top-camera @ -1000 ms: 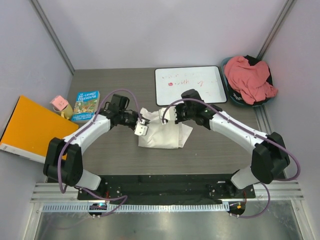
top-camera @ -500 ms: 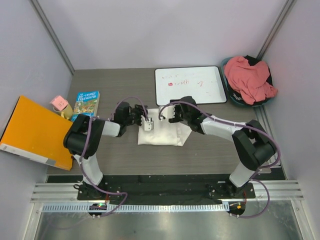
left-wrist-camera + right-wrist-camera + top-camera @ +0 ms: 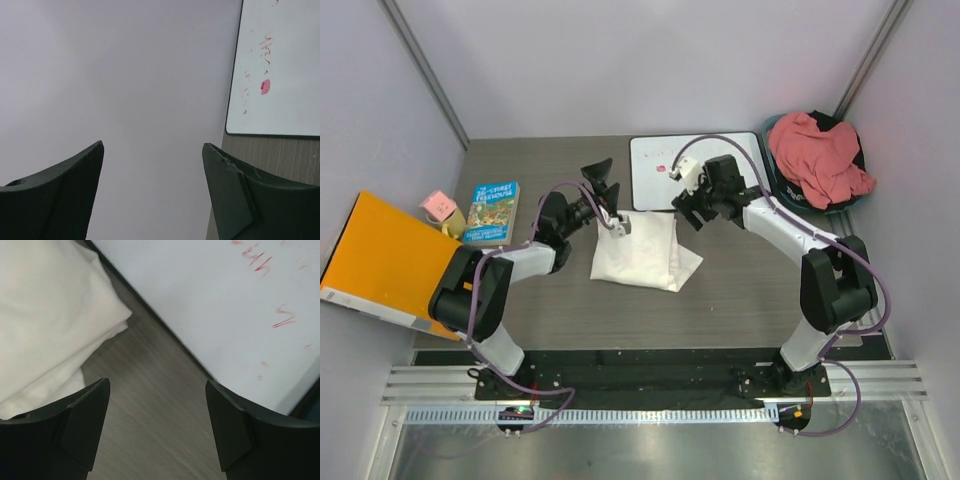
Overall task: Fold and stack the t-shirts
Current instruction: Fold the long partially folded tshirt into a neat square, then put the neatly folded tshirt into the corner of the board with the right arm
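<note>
The white t-shirt [image 3: 640, 255] lies folded on the grey table [image 3: 550, 300], and nothing is gripping it. Its rounded edge [image 3: 50, 315] fills the left of the right wrist view. The salmon t-shirt [image 3: 818, 155] sits crumpled in a dark basket [image 3: 782, 192] at the back right. My left gripper [image 3: 599, 177] [image 3: 152, 145] is open and empty, raised off the shirt's far left corner and facing the back wall. My right gripper [image 3: 690, 210] [image 3: 157, 382] is open and empty over bare table between the shirt and the whiteboard [image 3: 650, 190] [image 3: 215, 295] [image 3: 280, 65].
An orange folder [image 3: 380, 260], a blue book [image 3: 492, 210] and a small pink object [image 3: 438, 205] lie at the left. The grey enclosure walls close in the back and both sides.
Both grippers have opened and let go of the white t-shirt. The left one has lifted away toward the back of the table, and the shirt now lies flatter.
</note>
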Available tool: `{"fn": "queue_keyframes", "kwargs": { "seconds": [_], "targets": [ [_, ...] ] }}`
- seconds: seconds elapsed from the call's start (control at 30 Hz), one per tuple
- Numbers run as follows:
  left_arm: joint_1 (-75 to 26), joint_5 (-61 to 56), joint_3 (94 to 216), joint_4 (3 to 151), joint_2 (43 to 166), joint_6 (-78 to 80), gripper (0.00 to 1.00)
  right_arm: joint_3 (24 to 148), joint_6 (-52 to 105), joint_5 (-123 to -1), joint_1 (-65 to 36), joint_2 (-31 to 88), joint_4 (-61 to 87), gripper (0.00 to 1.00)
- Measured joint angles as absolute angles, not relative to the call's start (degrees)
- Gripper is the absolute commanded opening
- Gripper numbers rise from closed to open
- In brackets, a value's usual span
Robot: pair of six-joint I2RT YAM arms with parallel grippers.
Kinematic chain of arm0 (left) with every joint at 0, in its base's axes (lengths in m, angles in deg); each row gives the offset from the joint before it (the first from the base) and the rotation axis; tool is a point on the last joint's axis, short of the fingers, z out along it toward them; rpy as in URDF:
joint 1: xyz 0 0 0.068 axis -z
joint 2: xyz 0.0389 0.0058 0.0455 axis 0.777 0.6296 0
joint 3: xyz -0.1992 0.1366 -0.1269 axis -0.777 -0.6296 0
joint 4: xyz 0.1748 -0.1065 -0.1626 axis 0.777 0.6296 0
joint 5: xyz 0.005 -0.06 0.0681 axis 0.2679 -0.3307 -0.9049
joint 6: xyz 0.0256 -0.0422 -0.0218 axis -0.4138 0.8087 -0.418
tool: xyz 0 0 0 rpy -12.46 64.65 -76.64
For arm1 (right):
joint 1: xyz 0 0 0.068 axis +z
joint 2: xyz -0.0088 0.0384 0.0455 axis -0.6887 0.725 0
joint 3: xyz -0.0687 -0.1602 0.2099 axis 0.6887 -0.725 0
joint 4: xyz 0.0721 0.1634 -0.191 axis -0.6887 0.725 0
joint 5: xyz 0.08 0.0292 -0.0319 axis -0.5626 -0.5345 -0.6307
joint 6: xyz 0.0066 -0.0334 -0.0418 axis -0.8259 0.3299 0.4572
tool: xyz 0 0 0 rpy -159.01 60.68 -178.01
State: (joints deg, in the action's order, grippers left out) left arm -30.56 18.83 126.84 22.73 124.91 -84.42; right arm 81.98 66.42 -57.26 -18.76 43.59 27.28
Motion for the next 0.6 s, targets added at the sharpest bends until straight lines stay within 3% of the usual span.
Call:
{"fn": "queue_keyframes", "kwargs": {
  "seconds": [0.27, 0.6],
  "targets": [
    [-25.46, 21.26, 120.83, 29.2, 119.18, -87.87, 0.72, 74.72, 47.6, -80.45, -27.24, 45.6, 37.49, 0.83],
    [-24.83, 17.59, 116.37, 35.28, 127.27, -96.24, 0.73, 73.37, 35.54, -93.12, -31.56, 47.13, 35.76, 0.83]
  ]
}}
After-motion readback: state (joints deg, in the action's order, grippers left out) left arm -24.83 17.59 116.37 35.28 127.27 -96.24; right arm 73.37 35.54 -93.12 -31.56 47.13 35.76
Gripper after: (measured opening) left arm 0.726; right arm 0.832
